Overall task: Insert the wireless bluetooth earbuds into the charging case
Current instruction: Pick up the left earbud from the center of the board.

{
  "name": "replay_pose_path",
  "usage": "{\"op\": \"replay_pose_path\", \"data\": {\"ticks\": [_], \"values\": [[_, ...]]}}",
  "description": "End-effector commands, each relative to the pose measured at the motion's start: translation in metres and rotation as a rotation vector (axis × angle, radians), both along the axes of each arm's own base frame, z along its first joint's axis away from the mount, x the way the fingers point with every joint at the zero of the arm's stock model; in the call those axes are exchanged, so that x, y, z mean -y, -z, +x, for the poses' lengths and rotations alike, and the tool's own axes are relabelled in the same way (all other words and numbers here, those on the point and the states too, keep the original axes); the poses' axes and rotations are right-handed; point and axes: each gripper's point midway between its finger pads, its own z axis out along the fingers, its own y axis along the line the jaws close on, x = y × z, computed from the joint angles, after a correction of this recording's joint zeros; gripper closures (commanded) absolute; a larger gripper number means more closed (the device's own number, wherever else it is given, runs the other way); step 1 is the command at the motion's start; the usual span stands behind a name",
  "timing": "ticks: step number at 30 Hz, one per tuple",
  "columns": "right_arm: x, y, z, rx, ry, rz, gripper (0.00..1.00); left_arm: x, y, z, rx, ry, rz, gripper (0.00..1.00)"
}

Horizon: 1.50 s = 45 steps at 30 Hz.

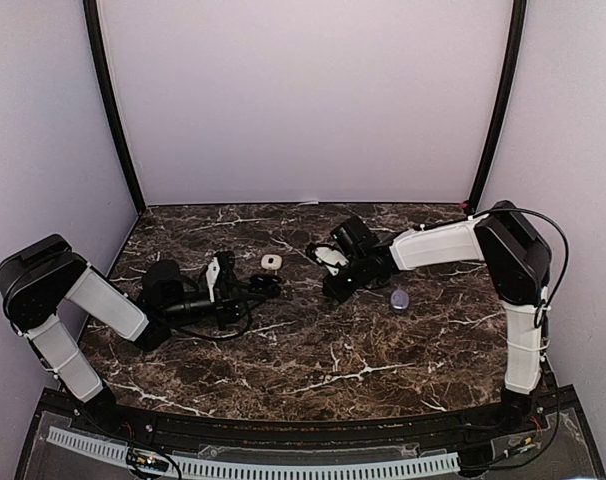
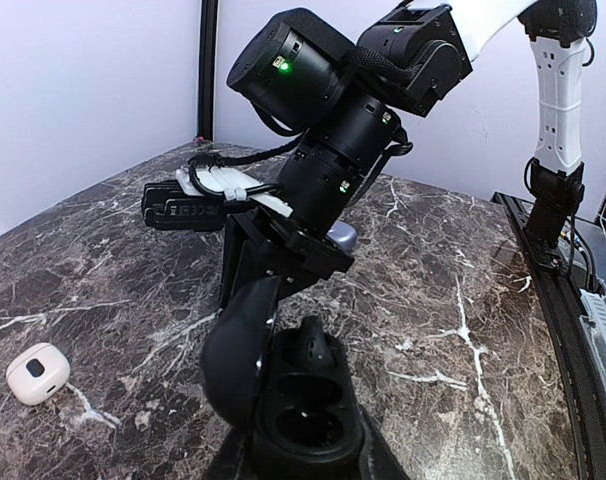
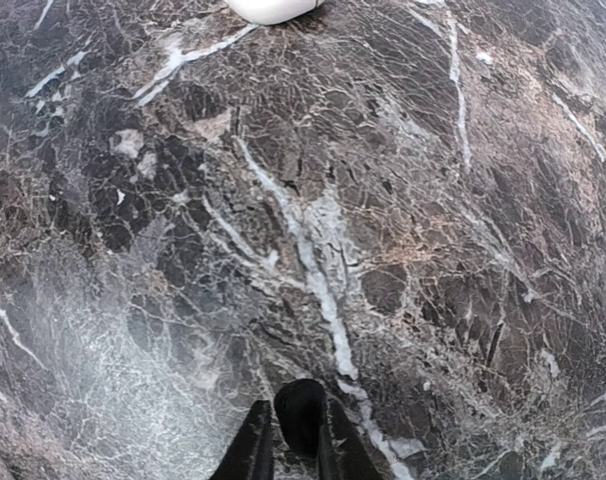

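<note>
While the right tool was still closing on the dark earbud (image 3: 301,402), nothing had gone into a case yet, as far as the views showed. That tool was closing on the bud, down at the bare marble, with no well beneath it in its own wrist view. Over to the left, the black charging case (image 2: 303,410) was open with its lid raised, gripped by the left tool (image 1: 233,290) with its jaws closed tight on it. The two wells looked dark and hollow, though black on black made it hard to be sure they were vacant. Seen from the left wrist, the right tool was beyond the case, not over it. So, by my reading: pick under way, case opened and presented, carry and seating left, plus any second bud. A white case (image 1: 271,261), apparently shut, lay on the desk (image 1: 313,350) between the arms. A small lilac object (image 1: 400,298) lay near the right arm, and no tool touched either one.
</note>
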Motion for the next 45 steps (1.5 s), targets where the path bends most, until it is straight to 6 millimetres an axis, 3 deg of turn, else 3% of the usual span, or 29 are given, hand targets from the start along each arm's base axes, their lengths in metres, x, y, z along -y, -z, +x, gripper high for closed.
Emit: {"op": "replay_pose_path", "data": {"ticks": [1, 7, 10, 17, 22, 26, 33, 39, 42, 45], "values": [[0.011, 0.016, 0.003, -0.014, 0.018, -0.058, 0.87, -0.001, -0.007, 0.001, 0.006, -0.001, -0.011, 1.00], [0.011, 0.010, 0.006, 0.006, 0.023, -0.054, 1.00, -0.001, -0.007, 0.001, 0.006, 0.003, -0.011, 1.00], [0.010, 0.004, 0.006, 0.014, 0.021, -0.044, 1.00, 0.000, -0.007, -0.001, 0.012, 0.012, -0.010, 1.00], [0.008, -0.023, -0.002, 0.035, -0.001, 0.021, 1.00, 0.001, -0.007, -0.008, 0.048, 0.048, -0.006, 1.00], [0.004, -0.057, -0.019, 0.054, -0.055, 0.122, 1.00, 0.002, -0.010, -0.016, 0.077, 0.091, -0.021, 1.00], [-0.001, -0.087, -0.051, 0.093, -0.172, 0.238, 1.00, 0.006, -0.013, -0.026, 0.070, 0.160, -0.045, 1.00], [-0.009, -0.158, -0.108, 0.262, -0.447, 0.452, 1.00, 0.015, -0.015, -0.046, 0.019, 0.320, -0.075, 1.00], [-0.004, -0.180, -0.173, 0.622, -0.855, 0.461, 1.00, 0.028, -0.008, -0.052, -0.097, 0.428, -0.063, 1.00], [-0.002, -0.188, -0.181, 0.760, -0.952, 0.408, 1.00, 0.035, -0.005, -0.060, -0.169, 0.503, -0.060, 1.00], [0.001, -0.179, -0.201, 0.904, -1.193, 0.284, 1.00, 0.039, -0.005, -0.067, -0.222, 0.565, -0.069, 1.00]]}}
